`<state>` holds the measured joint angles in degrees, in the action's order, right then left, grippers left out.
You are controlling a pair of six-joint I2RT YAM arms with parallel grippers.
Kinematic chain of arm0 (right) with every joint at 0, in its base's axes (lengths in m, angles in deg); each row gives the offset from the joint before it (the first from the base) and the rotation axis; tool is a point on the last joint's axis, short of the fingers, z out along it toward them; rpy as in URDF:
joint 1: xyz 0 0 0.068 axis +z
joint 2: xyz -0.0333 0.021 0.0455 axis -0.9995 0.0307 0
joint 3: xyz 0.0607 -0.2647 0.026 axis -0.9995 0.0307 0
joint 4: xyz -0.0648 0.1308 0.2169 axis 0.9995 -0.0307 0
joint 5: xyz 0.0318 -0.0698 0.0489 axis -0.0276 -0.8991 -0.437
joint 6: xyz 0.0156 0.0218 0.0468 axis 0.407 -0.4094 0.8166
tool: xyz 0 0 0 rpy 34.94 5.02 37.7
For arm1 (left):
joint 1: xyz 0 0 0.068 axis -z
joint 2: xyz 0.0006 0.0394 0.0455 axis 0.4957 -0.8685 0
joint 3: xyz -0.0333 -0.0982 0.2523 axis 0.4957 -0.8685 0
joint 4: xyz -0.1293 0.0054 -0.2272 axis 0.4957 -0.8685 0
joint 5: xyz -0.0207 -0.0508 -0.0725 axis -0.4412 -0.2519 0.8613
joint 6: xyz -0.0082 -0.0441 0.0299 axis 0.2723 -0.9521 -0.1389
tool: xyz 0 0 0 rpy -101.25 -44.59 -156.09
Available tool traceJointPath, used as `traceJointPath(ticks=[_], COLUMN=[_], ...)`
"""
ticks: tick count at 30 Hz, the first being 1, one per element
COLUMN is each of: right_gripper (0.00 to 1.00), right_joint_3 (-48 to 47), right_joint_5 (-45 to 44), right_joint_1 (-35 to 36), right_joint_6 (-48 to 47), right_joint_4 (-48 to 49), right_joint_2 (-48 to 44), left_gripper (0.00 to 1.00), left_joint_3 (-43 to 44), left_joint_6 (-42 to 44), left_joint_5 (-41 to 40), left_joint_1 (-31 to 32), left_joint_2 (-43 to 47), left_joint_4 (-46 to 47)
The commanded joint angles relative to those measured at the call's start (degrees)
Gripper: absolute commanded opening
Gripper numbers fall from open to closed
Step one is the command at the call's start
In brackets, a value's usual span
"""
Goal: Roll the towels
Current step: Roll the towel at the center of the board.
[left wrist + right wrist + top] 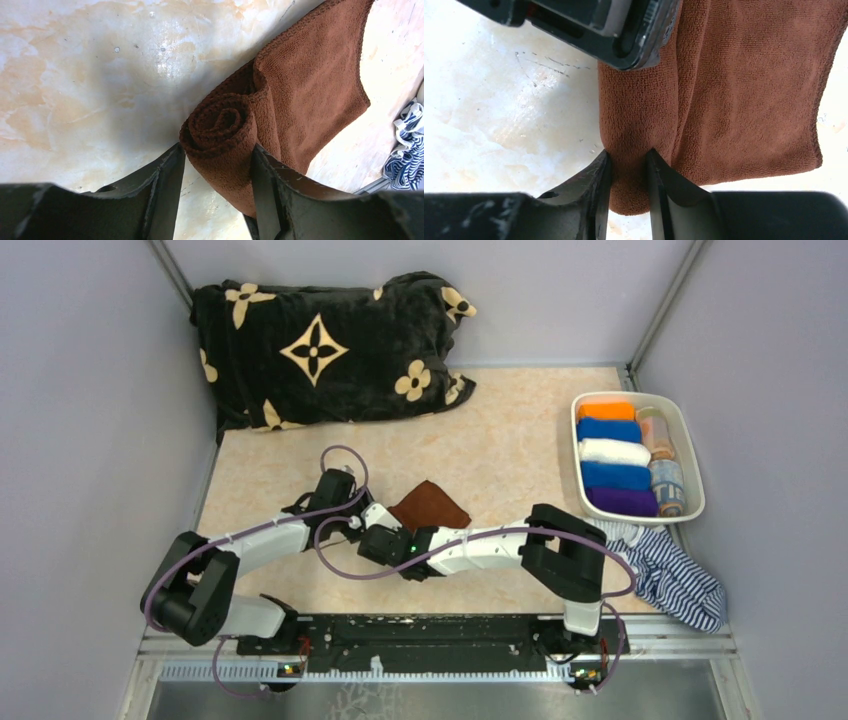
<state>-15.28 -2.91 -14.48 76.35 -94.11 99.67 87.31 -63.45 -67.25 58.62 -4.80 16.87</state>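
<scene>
Beyond the left end effector (217,150), against the back wall, a big black plush blanket with beige flower shapes (320,350) lies bunched on the beige marbled table (520,430). The left end effector is closed at a middling width on the plain brown terry towel (310,85). Its two dark fingers (167,175) press against either side of the rolled part, whose spiral end faces the left wrist camera. From that roll the loose part of the towel runs away from the left end effector, flat on the table, with its stitched hem in view. Just to the right, the right end effector (628,154) comes at the same roll from the other end. Its jaws stand narrow and pinch the roll's tip, so the cloth bulges out on both sides of the fingers. The body of the left end effector shows at the top of the right wrist view, on the far end of the roll. In the overhead view both end effectors meet at the near edge of the towel, near the middle of the table. Well to the right of the right end effector stands a white rectangular plastic tray (692,455). It holds rolled plain towels (613,452) in orange, blue, white, blue and purple, with two printed rolls (660,455) alongside. Nearer than the tray, a crumpled navy-and-white striped cloth (680,580) lies at the table's right edge.
</scene>
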Motion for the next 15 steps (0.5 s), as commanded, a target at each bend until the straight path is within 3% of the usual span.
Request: traceJointPath(ticks=[1, 4, 9, 15], right_gripper=[0.22, 0.13, 0.00, 0.00], right_joint_3=[1.92, 4.35, 11.25, 16.25], right_joint_5=[4.43, 14.84, 40.20, 65.76], right_joint_1=[-0.63, -2.83, -10.42, -19.49], right_joint_6=[0.99, 0.73, 2.90, 10.40], right_joint_4=[-4.16, 0.16, 13.04, 26.98], right_joint_2=[3.02, 0.78, -5.26, -4.90], left_gripper=[0.59, 0.65, 0.71, 0.76], left_joint_3=[-0.29, -1.01, -1.14, -4.05], left_joint_6=[1.39, 1.07, 1.25, -0.33], left_joint_5=[-4.98, -6.71, -7.24, -5.33], left_joint_1=[0.28, 0.33, 0.20, 0.19], left_joint_2=[0.64, 6.09, 13.77, 22.48], left_joint_4=[-7.07, -8.11, -12.81, -14.94])
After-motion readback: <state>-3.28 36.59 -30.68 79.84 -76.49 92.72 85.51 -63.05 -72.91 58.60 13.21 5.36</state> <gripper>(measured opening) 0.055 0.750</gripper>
